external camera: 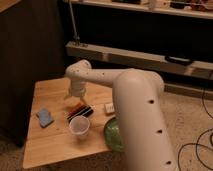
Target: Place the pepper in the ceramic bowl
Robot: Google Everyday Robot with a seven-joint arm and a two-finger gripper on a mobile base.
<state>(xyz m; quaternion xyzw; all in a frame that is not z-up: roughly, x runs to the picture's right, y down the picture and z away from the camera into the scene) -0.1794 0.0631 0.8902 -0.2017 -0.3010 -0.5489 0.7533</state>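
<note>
Gripper [74, 96] hangs low over the middle of the wooden table [55, 145], under the bent wrist of the white arm [135, 100]; I cannot tell whether it is open, closed or holding anything; that part reads only as a pale shape with a yellowish tip

Pepper [76, 106] lies on the table top just below the gripper, a slim orange-red streak set slantwise; I cannot tell whether the gripper touches it; it sits right against the far edge of the black striped block [81, 113], which lies flat at the same slant

Ceramic bowl [112, 134], glossy green, stands at the table's near edge on the right of the view; the arm covers most of it, only its left part shows; the pepper is not in it and lies apart from it, further back and to the left

Translucent plastic cup [79, 126] upright, just in front of the block, beside the bowl; blue sponge [45, 117] near the left side; small white packet [108, 107] behind the bowl
</note>
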